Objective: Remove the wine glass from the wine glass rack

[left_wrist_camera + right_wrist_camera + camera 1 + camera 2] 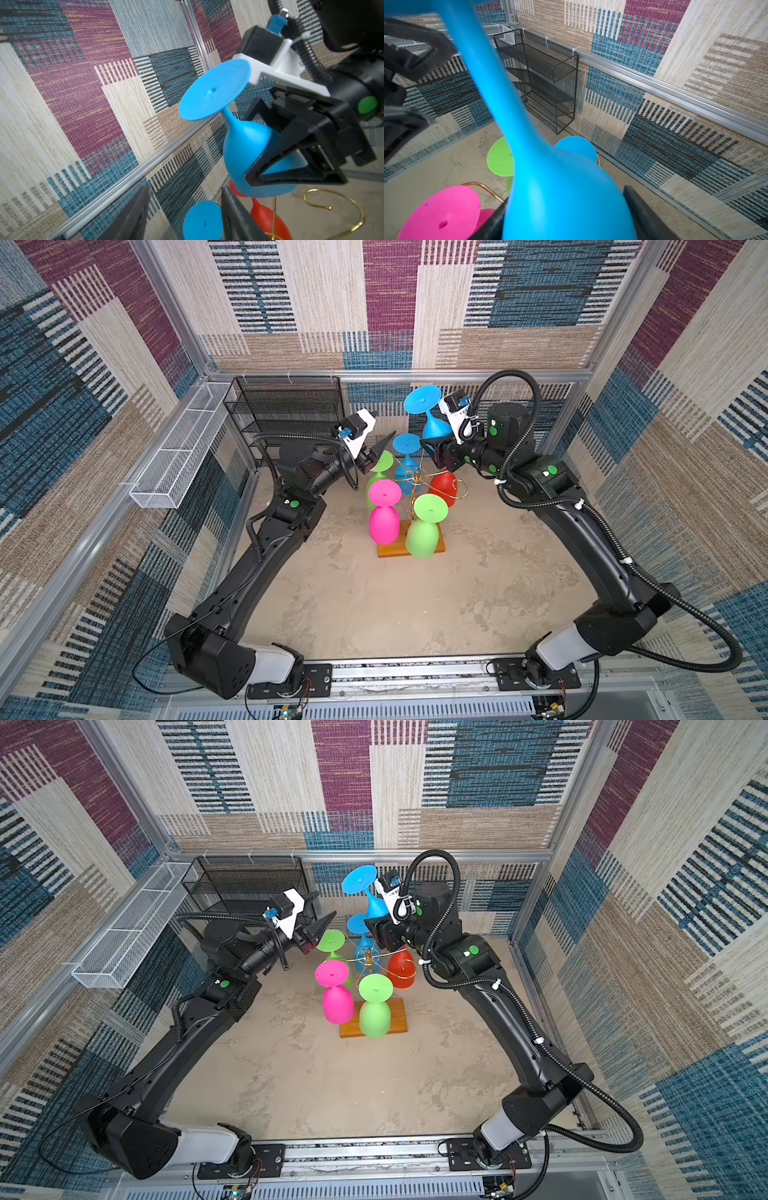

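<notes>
My right gripper point(438, 435) point(566, 218) is shut on the bowl of a blue wine glass point(434, 425) point(373, 905) point(239, 143) point(560, 187), held foot-up and tilted above the back of the wine glass rack point(415, 479) point(368, 960), a gold wire stand on a wooden base point(388, 551). The glass is clear of the wire arms. Pink point(384, 520), green point(423, 533), a second green point(381, 462), blue point(407, 464) and red point(444, 487) glasses still hang on the rack. My left gripper point(384, 423) point(326, 905) point(185, 207) is open and empty, just left of the rack's top.
A black mesh shelf unit point(286, 410) point(544, 83) stands against the back wall on the left. A long white wire basket point(178, 456) hangs on the left wall. Patterned walls and an aluminium frame enclose the sandy tabletop point(374, 605).
</notes>
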Robot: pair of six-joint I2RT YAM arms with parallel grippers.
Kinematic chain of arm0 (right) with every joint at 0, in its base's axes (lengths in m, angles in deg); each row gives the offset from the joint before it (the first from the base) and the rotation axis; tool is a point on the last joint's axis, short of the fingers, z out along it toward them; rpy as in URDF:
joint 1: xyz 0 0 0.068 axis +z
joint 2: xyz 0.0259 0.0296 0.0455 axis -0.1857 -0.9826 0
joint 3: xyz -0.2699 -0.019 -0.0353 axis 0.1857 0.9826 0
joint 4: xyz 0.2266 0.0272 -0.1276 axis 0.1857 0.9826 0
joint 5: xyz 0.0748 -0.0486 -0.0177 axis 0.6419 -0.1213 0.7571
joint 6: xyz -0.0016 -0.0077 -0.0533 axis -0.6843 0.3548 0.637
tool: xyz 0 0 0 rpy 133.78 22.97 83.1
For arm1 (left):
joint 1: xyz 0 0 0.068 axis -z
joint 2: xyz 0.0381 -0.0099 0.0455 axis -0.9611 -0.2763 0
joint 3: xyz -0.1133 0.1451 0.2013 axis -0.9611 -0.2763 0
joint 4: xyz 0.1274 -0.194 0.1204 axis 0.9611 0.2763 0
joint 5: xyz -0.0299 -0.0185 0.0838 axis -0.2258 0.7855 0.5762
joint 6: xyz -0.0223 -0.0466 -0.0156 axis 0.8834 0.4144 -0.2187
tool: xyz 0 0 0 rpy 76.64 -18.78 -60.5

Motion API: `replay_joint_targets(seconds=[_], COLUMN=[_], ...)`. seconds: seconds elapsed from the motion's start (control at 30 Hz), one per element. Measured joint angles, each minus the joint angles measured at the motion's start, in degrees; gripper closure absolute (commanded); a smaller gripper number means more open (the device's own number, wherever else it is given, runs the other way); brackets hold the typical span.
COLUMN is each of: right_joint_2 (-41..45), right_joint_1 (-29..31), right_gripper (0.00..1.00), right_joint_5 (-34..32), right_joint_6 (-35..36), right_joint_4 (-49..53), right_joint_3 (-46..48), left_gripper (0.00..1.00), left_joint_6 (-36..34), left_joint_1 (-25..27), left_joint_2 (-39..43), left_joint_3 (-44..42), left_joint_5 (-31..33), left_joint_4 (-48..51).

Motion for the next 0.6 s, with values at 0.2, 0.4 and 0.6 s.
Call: replay_joint_targets(seconds=[0.2,0.4,0.6], right_joint_2=[-2.84,-4.79,-6.38], right_joint_1=[1.7,3.28,4.55], right_gripper=[0.42,0.43,0.43], right_joint_5=[0.02,-0.07,-0.59], right_joint_6=[0.02,0.04,0.07], right_joint_4=[2.4,4.31,5.55], right_joint_3=[-2.95,-5.42,-7.34], left_gripper=[0.43,0.44,0.47], left_joint_6=[-7.91,-11.19,-12.44], left_joint_1=[-0.02,-0.02,-0.02], left_joint_2=[-1.22,-2.27,-3.37], left_joint_3=[-0.26,0.09,1.16], left_joint_5=[0.04,-1.03,-1.62], left_joint_4=[-3.19,-6.73,-8.76])
